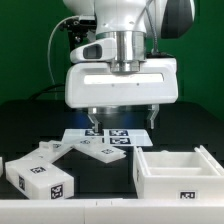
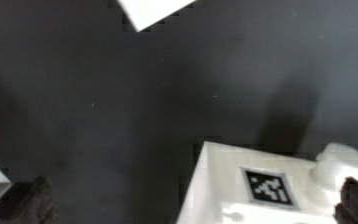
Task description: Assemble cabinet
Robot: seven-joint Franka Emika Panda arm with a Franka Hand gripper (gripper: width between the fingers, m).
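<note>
**Exterior view.** The gripper hangs above the dark table. Its jaws are spread as wide as they go, with nothing between them. Beneath and behind it lies the marker board.

The cabinet is in loose parts:
- An open cabinet box sits at the exterior view's right.
- A tagged cabinet block sits at the left.
- A flat cabinet panel lies between them, just in front of the marker board.

We see none of them joined.

Handling, as we judge it: the parts are stiff white plastic, light and smooth, so a shallow pinch may slip. The box has thin upright walls, and we would close the fingers across one wall. The panel lies flat and offers only its edges.

**Wrist view.** Most of the frame is bare table. A white knobbed cabinet piece carries a tag and a rounded knob. It looks close by one fingertip, but the two do not touch. We cannot match it with confidence to a part in the other view. The white corner at the frame edge is too cropped to name.
</note>
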